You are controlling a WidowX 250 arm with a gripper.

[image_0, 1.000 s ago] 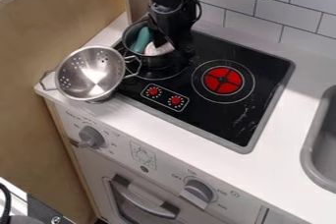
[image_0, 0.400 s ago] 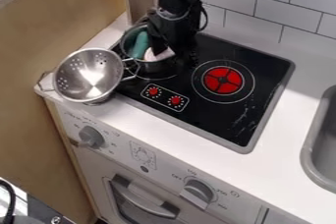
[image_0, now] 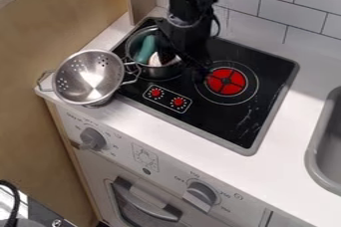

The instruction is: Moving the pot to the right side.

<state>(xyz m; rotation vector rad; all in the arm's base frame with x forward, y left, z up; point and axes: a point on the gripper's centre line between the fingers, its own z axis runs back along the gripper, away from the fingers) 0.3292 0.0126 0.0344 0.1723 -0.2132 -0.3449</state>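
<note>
Presently, one metal pot [image_0: 160, 72] stood on black stovetop [image_0: 220, 121], upper left in view; held teal item [image_0: 146, 49] and pale item [image_0: 155, 60]. One black pincer [image_0: 181, 59] hung at pot's right rim; open, closed or gripping, could not tell. One steel colander [image_0: 90, 79] sat left of pot, on white countertop [image_0: 279, 126].

colander [image_0: 86, 74] nr. hob [image_0: 220, 124] w/ red knobs [image_0: 178, 101]; sink [image_0: 311, 156] far r.

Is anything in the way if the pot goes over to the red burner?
Nothing I see stands between the pot and the red burner, except the robot's hand by the pot's edge. The colander is on the other side.
</note>
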